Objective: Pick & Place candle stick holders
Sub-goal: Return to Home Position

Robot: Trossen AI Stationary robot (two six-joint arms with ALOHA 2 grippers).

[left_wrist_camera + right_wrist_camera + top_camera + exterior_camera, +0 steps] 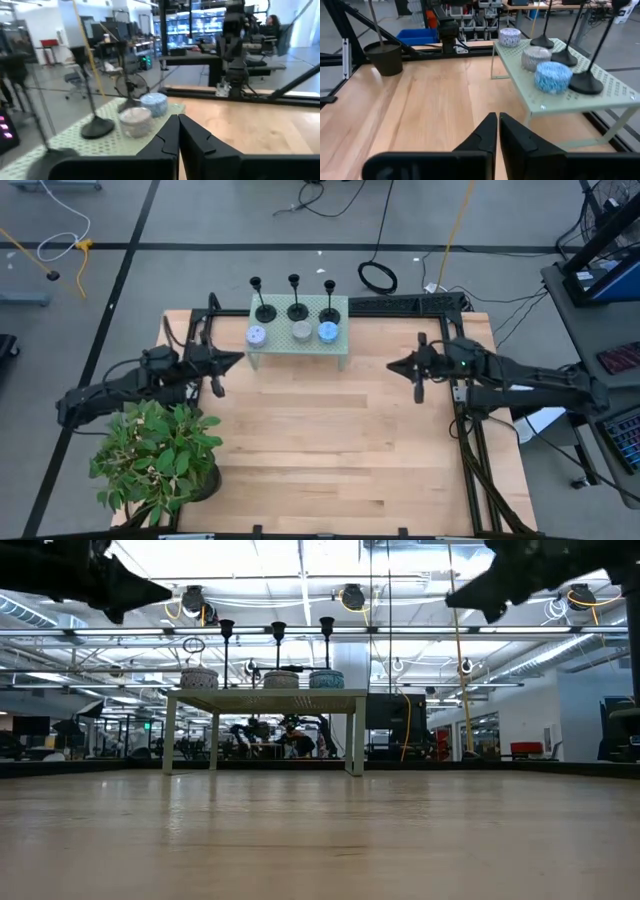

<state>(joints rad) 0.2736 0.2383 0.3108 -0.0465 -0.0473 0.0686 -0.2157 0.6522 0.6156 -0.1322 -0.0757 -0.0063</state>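
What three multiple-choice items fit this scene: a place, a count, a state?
1. Where do the candle stick holders stand?
A. on the green shelf, behind the candles
B. on the bare table
C. beside the plant
2. How many candles are on the shelf?
A. two
B. three
C. four
3. What state are the left gripper and right gripper in?
A. open
B. shut on a holder
C. shut, empty
Answers: 1 A, the high view shows them in the shelf's far row. 2 B, three stand in the near row. 3 C, each wrist view shows fingers together, holding nothing.
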